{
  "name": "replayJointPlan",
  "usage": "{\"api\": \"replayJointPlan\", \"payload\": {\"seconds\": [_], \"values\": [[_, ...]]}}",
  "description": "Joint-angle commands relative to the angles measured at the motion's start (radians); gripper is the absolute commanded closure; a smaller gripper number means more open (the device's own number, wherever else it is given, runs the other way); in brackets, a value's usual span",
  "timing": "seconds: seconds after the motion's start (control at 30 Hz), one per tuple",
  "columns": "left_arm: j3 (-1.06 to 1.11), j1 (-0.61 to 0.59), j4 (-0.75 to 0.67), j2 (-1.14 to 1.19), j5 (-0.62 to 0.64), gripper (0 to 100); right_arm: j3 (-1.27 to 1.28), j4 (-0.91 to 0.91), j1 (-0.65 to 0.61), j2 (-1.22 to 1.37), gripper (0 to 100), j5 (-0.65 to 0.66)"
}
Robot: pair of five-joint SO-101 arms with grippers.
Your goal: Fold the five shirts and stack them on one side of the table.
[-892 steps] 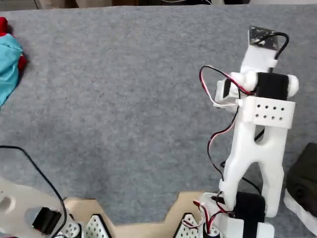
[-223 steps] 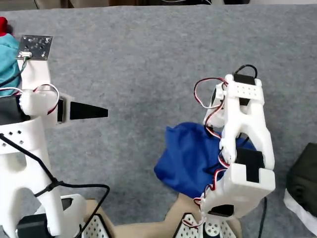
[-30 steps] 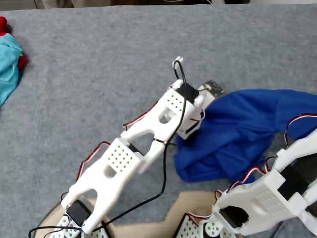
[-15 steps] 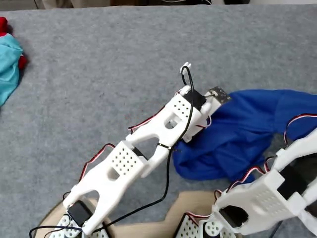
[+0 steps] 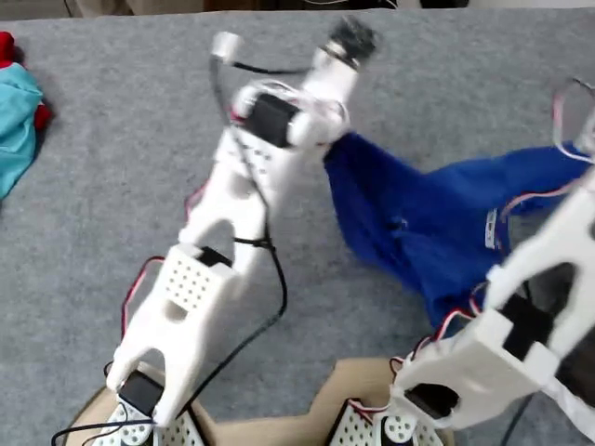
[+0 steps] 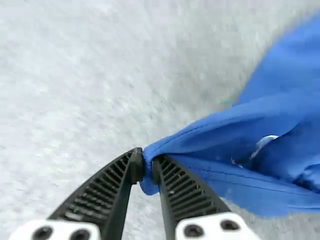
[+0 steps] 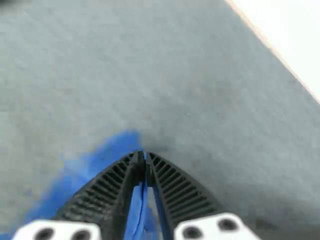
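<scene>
On grey tbl [image 5: 130, 121] — blue shirt [image 5: 428, 232]

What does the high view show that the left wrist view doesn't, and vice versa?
High view adds: the blue shirt stretched between both arms, plus a teal shirt at the edge of the grey table. Left wrist view adds: the left end effector shut on the blue shirt's folded edge, close up. Both: blue shirt, grey table.
</scene>
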Motion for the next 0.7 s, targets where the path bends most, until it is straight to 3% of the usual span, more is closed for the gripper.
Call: {"api": "replayJointPlan", "payload": {"seconds": [0.0,0.2,0.5,0.67], "values": [[-0.054,-0.048,0.011,-0.191,0.002,98,-0.15,-0.005,-0.096,-0.09,99.4,-0.114],[-0.054,-0.152,0.011,-0.458,0.002,98,-0.444,0.003,-0.12,-0.09,99.4,-0.249],[-0.052,-0.295,0.011,-0.88,0.0,98,-0.918,0.127,-0.114,-0.09,99.4,-0.252],[-0.051,-0.414,0.011,-1.056,-0.006,98,-0.92,0.153,-0.114,-0.183,99.4,-0.25]]}}
